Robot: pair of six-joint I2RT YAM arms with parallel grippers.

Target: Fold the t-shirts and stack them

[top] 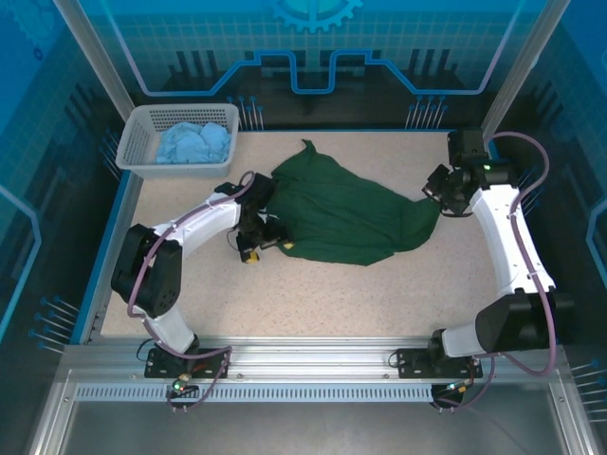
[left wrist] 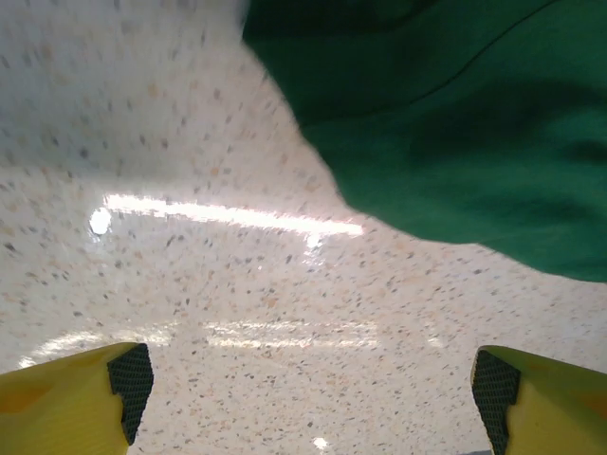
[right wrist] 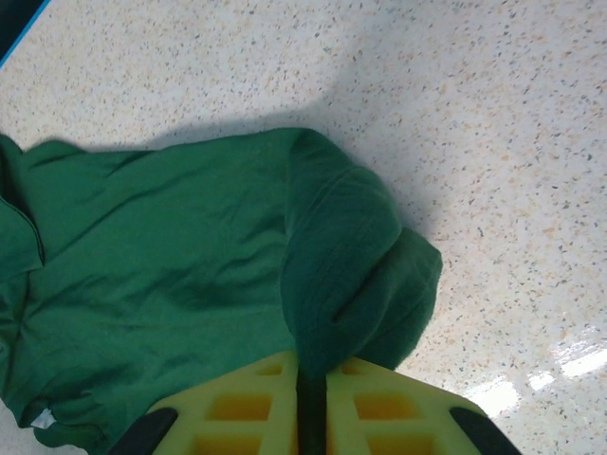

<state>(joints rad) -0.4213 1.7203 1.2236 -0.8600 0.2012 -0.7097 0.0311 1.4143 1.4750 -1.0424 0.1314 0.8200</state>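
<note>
The dark green t-shirt (top: 341, 213) lies crumpled across the middle of the table, one pointed end reaching toward the back. My right gripper (top: 438, 194) is at its right end, and in the right wrist view the jaws (right wrist: 311, 379) are pinched together on a raised fold of the green cloth (right wrist: 341, 265). My left gripper (top: 254, 245) hovers at the shirt's left edge. Its yellow fingers (left wrist: 76, 398) stand wide apart over bare tabletop, with the shirt's edge (left wrist: 474, 114) just ahead. The light blue t-shirt (top: 194, 144) sits bunched in the basket.
A white lattice basket (top: 133, 142) stands at the back left corner of the speckled table (top: 313, 294). Blue panels and metal posts wall in the table's sides and back.
</note>
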